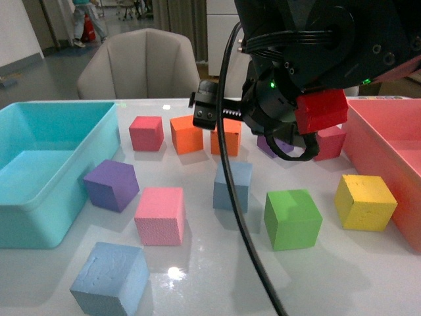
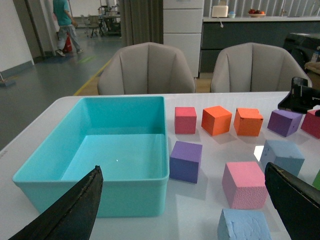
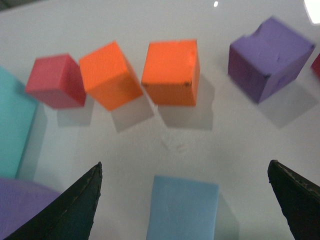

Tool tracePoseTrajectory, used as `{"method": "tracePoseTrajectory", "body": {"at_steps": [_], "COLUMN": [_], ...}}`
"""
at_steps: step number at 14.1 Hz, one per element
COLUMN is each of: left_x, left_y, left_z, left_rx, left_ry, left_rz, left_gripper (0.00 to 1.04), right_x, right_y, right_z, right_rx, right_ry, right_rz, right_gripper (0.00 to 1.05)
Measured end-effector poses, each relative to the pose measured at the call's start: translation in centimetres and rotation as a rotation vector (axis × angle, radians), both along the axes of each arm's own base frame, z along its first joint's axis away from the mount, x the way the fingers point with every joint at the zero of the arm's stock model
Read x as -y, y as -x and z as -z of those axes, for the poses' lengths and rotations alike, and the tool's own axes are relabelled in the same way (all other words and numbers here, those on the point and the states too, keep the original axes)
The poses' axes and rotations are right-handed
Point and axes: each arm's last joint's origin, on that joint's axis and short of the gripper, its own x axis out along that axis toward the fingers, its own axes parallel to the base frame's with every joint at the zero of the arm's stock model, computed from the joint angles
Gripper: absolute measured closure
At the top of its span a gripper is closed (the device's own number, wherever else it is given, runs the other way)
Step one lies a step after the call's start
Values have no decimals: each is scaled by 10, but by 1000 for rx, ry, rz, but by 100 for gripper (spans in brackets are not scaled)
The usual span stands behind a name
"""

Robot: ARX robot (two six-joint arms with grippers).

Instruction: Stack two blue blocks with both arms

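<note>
- Grippers are both hanging wide open, holding nothing: left gripper (image 2: 182, 170), right gripper (image 3: 185, 165).
- Right gripper is hovering above a blue block (image 3: 182, 207) mid-tabletop (image 1: 204, 283).
- Other blue block (image 1: 108, 280) is sitting by the near edge.

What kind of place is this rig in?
Likely an office or lab lounge: white table with beige padded chairs, a dark counter behind, and a person walking down an open corridor.

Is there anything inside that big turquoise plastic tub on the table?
The large teal plastic bin looks empty: the left wrist view shows its smooth floor bare, with only small glints of light. Its near wall hides a thin strip of floor just behind it.
</note>
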Motion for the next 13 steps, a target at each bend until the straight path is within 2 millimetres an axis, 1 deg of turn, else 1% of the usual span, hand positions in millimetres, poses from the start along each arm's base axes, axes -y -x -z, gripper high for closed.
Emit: {"method": "tracePoseTrajectory", "body": {"at_steps": [3, 5, 6, 7, 8, 9, 10, 11, 12, 13], "left_x": [0, 0, 0, 0, 0, 0, 0, 0, 0, 0], "left_y": [0, 0, 0, 0, 0, 0, 0, 0, 0, 0], "left_z": [0, 0, 0, 0, 0, 0, 0, 0, 0, 0], "left_rx": [0, 0, 0, 0, 0, 0, 0, 0, 0, 0], "left_ry": [0, 0, 0, 0, 0, 0, 0, 0, 0, 0], "left_rz": [0, 0, 0, 0, 0, 0, 0, 0, 0, 0], "left_gripper": [7, 7, 7, 7, 7, 7, 7, 7, 7, 7], "right_x": [3, 2, 4, 18, 41, 72, 99, 121, 132, 139], "right_y": [2, 0, 1, 13, 38, 58, 78, 99, 120, 136], "right_z": [5, -6, -9, -6, -2, -6, -16, -20, -13, -5], "right_rx": [243, 398, 472, 583, 624, 659, 697, 708, 683, 652], "right_ry": [66, 48, 49, 97, 159, 193, 204, 214, 224, 234], "right_rz": [81, 99, 113, 140, 118, 134, 160, 181, 154, 125], "right_gripper": [6, 6, 8, 21, 33, 46, 59, 72, 85, 96]}}
